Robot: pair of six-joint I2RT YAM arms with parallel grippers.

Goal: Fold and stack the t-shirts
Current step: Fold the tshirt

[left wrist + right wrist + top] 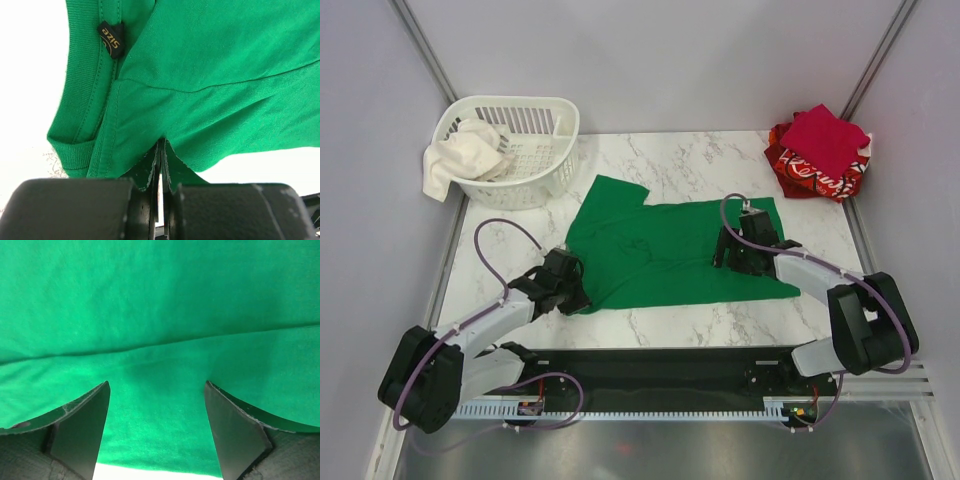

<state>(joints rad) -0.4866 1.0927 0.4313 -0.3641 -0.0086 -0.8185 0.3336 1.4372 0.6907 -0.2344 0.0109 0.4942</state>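
- Closest in the left wrist view, the left jaws are pressed together on an edge of the green t-shirt [215, 75], with cloth pinched between them.
- Just beyond that pinch lies the ribbed collar [82, 80], with a black size tag [111, 39] sewn inside it.
- From above, the left arm [470, 335] reaches from the near edge of the counter [660, 325] to the shirt's near left corner.
- Right jaws stand wide apart, with green cloth filling the gap between them and a soft crease running across it. I cannot tell whether the tips press on the cloth.
- From above, the right arm [820, 275] bends inward, so those jaws sit over the right part of the shirt.
- The green t-shirt lies spread in the middle of the counter, one sleeve sticking out toward the far left.
- At the far right corner, a folded crimson t-shirt [823, 135] rests on top of a red t-shirt with white print [810, 180].
- At the far left stands a white slatted basket [535, 160], with a white cloth [460, 160] draped over its rim.
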